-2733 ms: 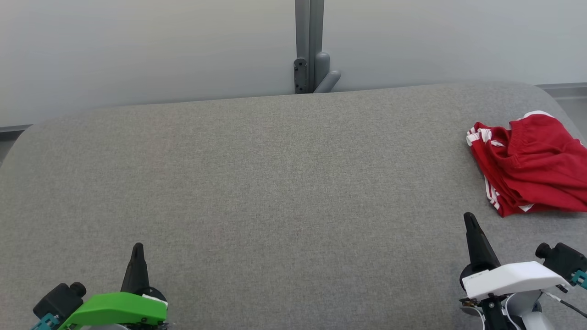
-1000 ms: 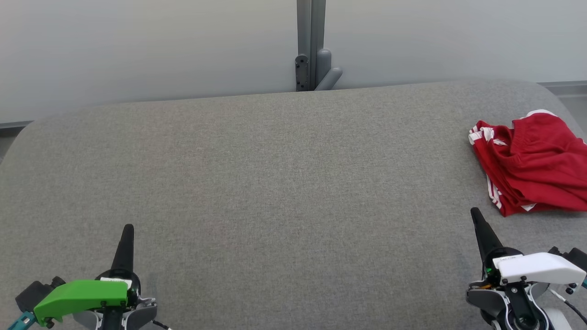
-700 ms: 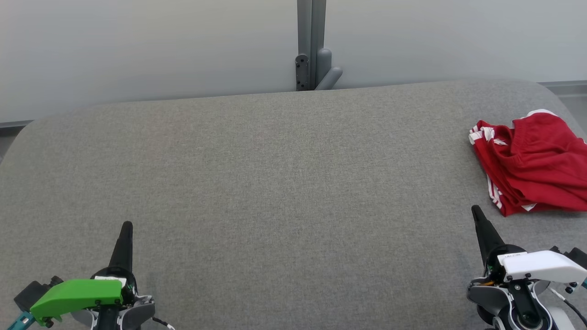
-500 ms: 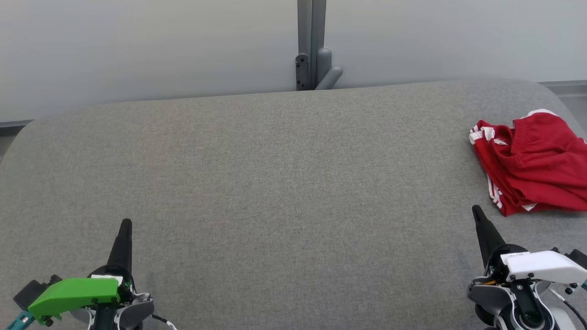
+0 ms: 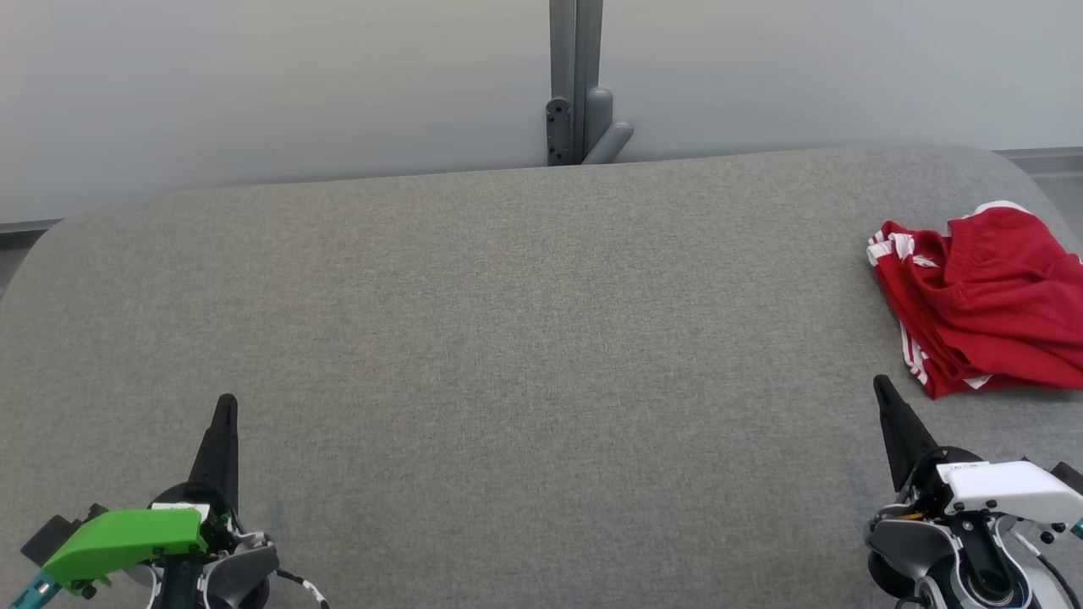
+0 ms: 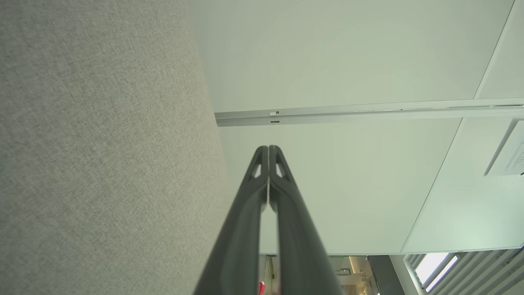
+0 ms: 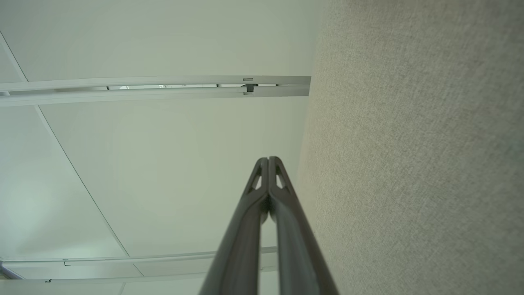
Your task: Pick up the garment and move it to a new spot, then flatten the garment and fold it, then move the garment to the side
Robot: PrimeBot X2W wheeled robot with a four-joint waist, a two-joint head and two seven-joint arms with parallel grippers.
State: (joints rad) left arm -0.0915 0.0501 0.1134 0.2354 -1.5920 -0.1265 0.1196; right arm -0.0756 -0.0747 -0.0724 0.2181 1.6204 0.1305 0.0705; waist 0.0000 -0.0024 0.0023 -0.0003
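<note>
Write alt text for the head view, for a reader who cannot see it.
A folded red garment with white stripes lies at the right edge of a grey fabric surface. The left tool and right tool, both shut, point up from the bottom corners.

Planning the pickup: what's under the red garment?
The red garment lies folded directly on the grey fabric surface; whether anything sits beneath its folds is hidden.

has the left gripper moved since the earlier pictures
yes: the left gripper has shifted left, its tip reaching further toward the far edge of the grey cushion, while the wall post barely changes place.
</note>
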